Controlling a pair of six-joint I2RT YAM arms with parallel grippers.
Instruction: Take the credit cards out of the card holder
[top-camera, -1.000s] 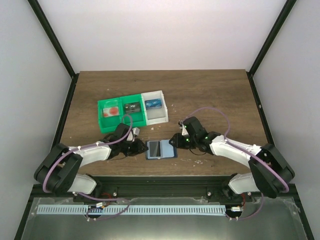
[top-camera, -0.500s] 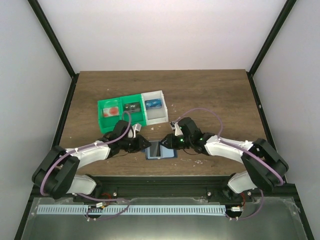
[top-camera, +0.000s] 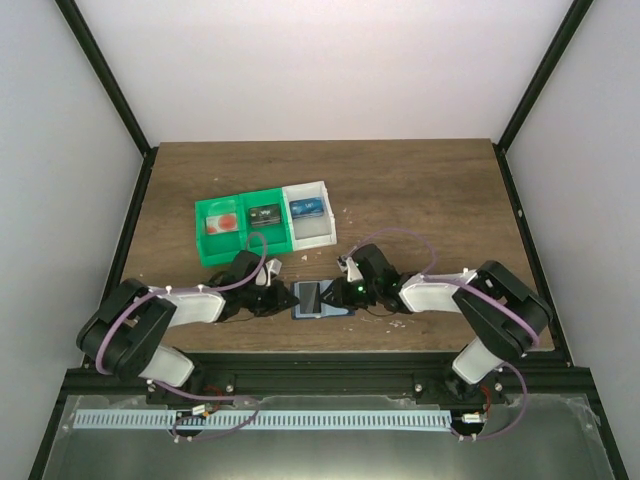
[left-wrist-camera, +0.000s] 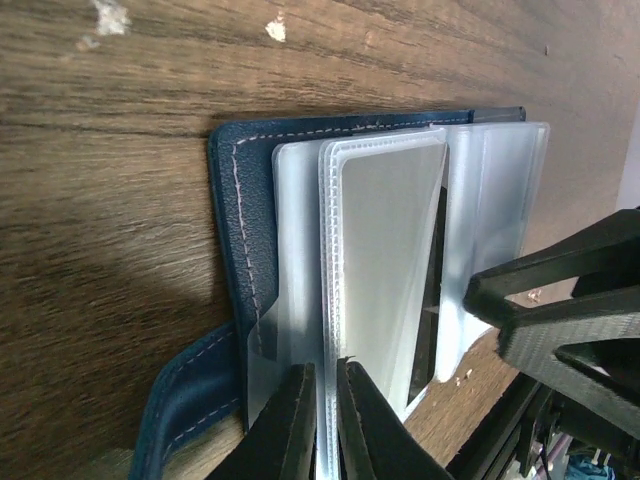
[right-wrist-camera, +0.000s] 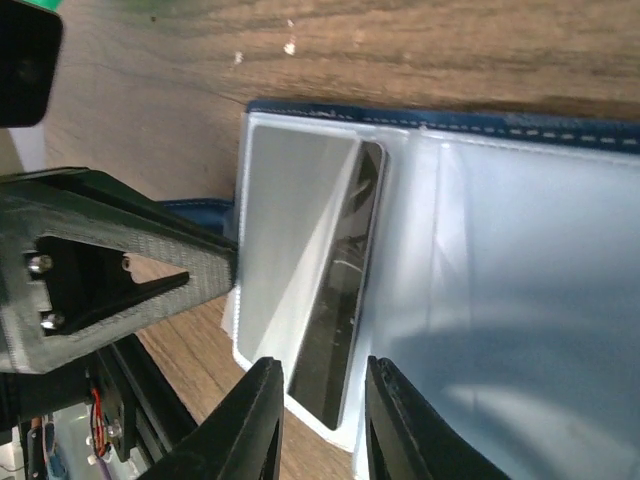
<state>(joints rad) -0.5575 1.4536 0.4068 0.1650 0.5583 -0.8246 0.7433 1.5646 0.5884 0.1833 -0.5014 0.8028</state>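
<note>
two robot arms are working over the card holder (top-camera: 322, 299), which is lying open at 6 o'clock on the table (top-camera: 420, 190), close to the near edge. three credit cards are already sitting in the green-and-white tray (top-camera: 316, 232) at 11 o'clock from the holder: a red-spot card (top-camera: 225, 223), a dark card (top-camera: 264, 214) and a blue card (top-camera: 306, 208), one to each compartment. the job is looking mostly done. a fourth card (right-wrist-camera: 345, 300), showing dark and glossy, is sitting inside a clear pocket (left-wrist-camera: 385, 250) of the holder. the left gripper (left-wrist-camera: 325, 425), at 9 o'clock of the holder, is pinching the pocket's edge with its fingers pressed nearly together, while the right gripper (right-wrist-camera: 322, 425), at 3 o'clock, is straddling the card's end with fingers slightly spread, not yet closing on it. pulling this one card free appears to be all that is left.
</note>
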